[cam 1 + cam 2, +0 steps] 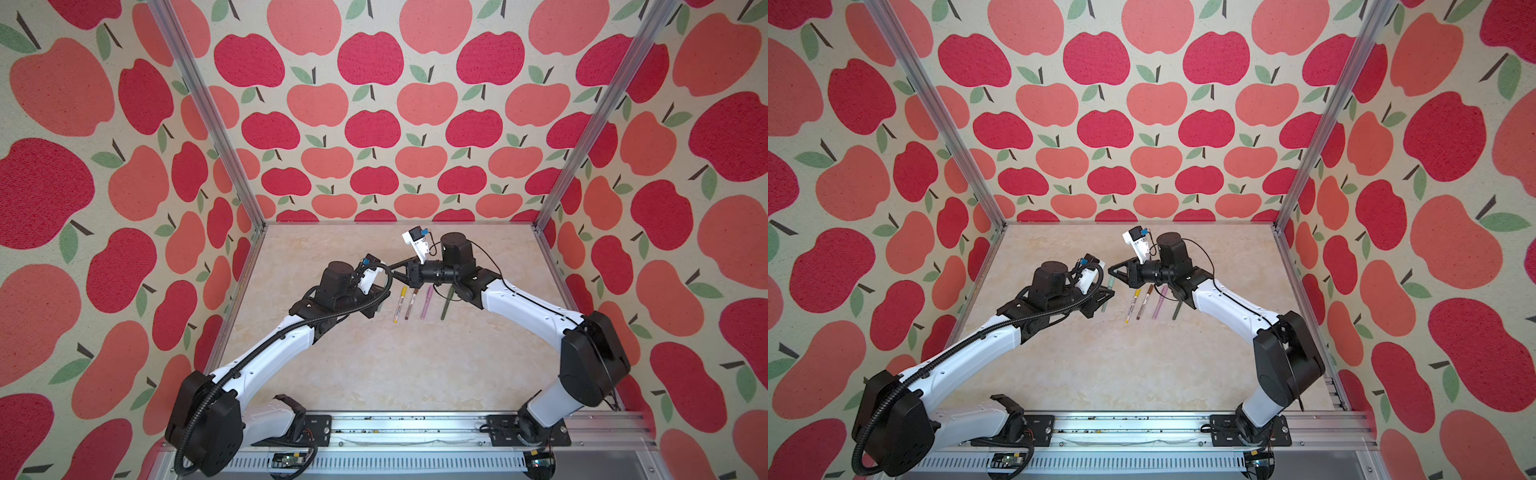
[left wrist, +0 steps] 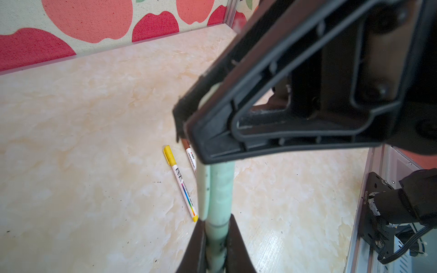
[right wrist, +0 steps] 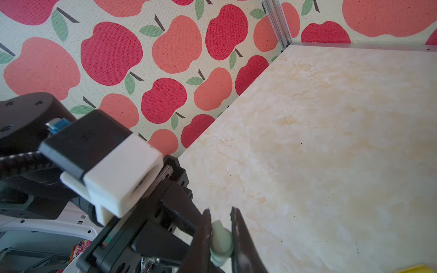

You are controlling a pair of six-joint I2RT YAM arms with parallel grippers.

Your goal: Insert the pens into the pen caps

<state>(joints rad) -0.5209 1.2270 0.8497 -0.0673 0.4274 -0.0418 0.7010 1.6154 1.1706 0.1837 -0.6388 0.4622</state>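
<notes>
Nearest the lens in both top views runs a ribbed aluminium rail (image 1: 415, 424) carrying the two arm bases. Beyond it lies a smooth table (image 1: 374, 365) with a cream, marbled sheen, walled in by coarse-woven apple-print cloth (image 1: 374, 104). The arms meet above the far middle of the table. The left gripper (image 1: 1105, 300) has its black, wedge-shaped jaws pressed together on the barrel of the pale sage pen (image 1: 1106, 296), a slim matte cylinder held clear of the table. The right gripper (image 1: 1112, 271) pinches the light green cap (image 3: 221, 240) — a stubby rounded tube with a flat clip along one side — at the pen's other end. In the left wrist view a thin seam shows where cap meets barrel, so the pen sits in the cap, though how deep cannot be told. Four more pens lie flat in a loose row beside the grippers, all capped. They are the yellow-capped pen (image 1: 400, 303) and the brown-capped pen (image 1: 411, 304), both with glossy white printed barrels, then the lilac-pink pen (image 1: 427, 302) and the dark green pen (image 1: 446, 305) — the last partly under the right arm.
</notes>
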